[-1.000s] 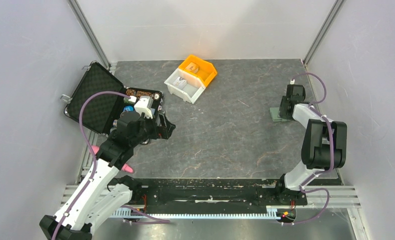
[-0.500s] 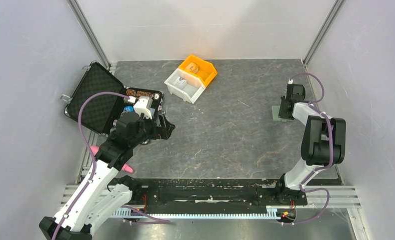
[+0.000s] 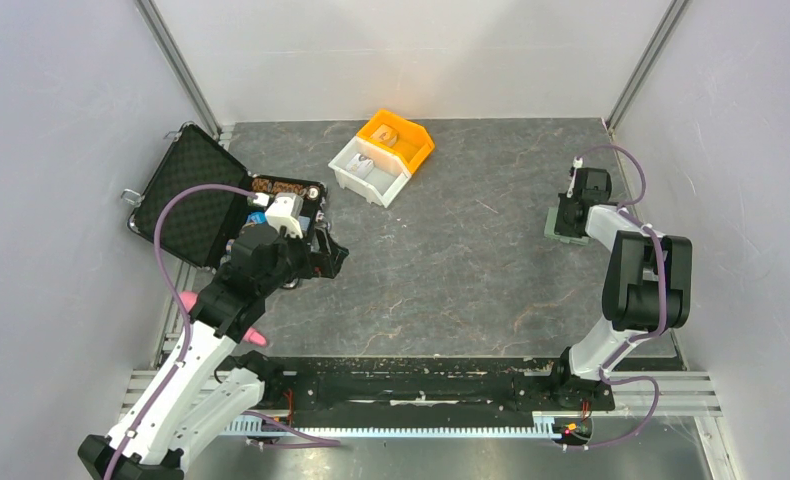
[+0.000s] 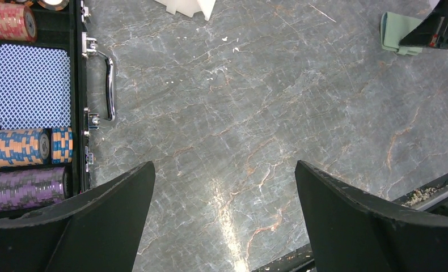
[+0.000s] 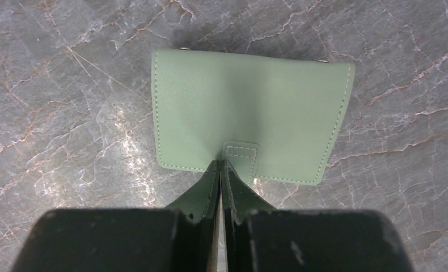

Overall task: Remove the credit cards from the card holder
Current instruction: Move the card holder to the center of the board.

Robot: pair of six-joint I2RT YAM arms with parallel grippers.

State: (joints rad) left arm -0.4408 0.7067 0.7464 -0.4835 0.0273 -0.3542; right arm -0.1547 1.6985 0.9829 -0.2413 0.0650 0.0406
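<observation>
Starting at the right tool (image 5: pixel 222 170): clenched fully, with both dark fingers (image 5: pixel 202 195) pressed together. Touches with the tips the near edge of the card holder (image 5: pixel 250 113), exactly at its small stitched tab (image 5: pixel 241 158); cannot tell whether the tab is pinched between the tips or only beside them. Just ahead of the tips lies flat and closed on the grey marbled counter (image 5: pixel 68 113), pale sage green, showing only the stitched outer face. In the overhead view sits under this tool, at the right side of the counter.

Moving to the left tool (image 4: pixel 224 167): released, spread wide, grasping nothing, hovering above bare counter. Immediately to its left has the open black case (image 4: pixel 77 68), with a metal handle (image 4: pixel 109 85) on the rim. Inside the case, nearest to the tool, holds purple poker chips (image 4: pixel 20 190), then blue-orange chips (image 4: pixel 17 147), then a blue patterned block (image 4: pixel 26 88), and farthest a pink roll (image 4: pixel 6 20). Far ahead of this tool, slightly left, stands a white bin (image 3: pixel 369 172) touching an orange bin (image 3: pixel 403 138). Far ahead and to the right shows also the card holder, well apart from the left tool.
</observation>
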